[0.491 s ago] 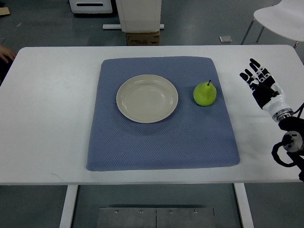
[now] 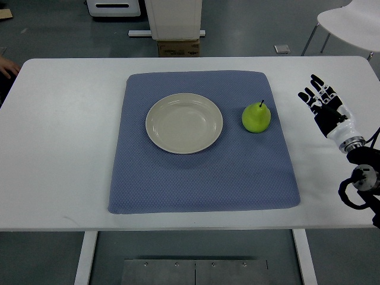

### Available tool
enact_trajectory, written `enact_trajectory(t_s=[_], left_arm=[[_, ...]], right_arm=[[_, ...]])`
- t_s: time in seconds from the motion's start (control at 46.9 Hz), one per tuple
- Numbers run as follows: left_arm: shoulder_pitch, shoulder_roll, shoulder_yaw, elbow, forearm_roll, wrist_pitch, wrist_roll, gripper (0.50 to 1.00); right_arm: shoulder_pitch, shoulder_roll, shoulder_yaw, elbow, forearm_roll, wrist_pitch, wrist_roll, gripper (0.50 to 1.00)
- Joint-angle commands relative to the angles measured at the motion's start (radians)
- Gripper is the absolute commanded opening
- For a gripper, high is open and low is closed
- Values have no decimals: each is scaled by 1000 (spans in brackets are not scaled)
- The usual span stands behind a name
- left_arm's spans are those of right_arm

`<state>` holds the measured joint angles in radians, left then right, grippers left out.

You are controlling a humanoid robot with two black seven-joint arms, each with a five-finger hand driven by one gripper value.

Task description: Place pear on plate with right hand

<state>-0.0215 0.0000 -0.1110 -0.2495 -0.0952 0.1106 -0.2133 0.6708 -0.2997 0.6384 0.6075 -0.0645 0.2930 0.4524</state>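
A green pear (image 2: 256,117) with a dark stem stands upright on the blue mat (image 2: 202,172), just right of the cream plate (image 2: 184,123). The plate is bare and lies at the mat's middle, a little toward the far side. My right hand (image 2: 320,98) is over the white table to the right of the mat, about a hand's length from the pear. Its fingers are spread and hold nothing. My left arm does not show.
The white table (image 2: 59,148) carries the mat. A person's hand (image 2: 7,66) shows at the far left edge. A white chair (image 2: 350,24) stands beyond the table at the top right. A cardboard box (image 2: 178,47) sits behind the far edge.
My right hand has shifted very slightly; the pear and plate have not moved.
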Motion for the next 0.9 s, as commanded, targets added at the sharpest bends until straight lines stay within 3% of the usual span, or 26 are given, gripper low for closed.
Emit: enact_trajectory(t_s=[0.0, 0.64, 0.875], left_arm=[[0, 0, 1, -1, 0, 0, 0, 1000], [0, 0, 1, -1, 0, 0, 0, 1000], [0, 0, 1, -1, 0, 0, 0, 1000]], right_arm=[[0, -1, 1, 0, 0, 2, -7, 1000], [26, -13, -51, 0, -14, 6, -21, 1000], [41, -10, -69, 3, -12, 0, 23, 1000]])
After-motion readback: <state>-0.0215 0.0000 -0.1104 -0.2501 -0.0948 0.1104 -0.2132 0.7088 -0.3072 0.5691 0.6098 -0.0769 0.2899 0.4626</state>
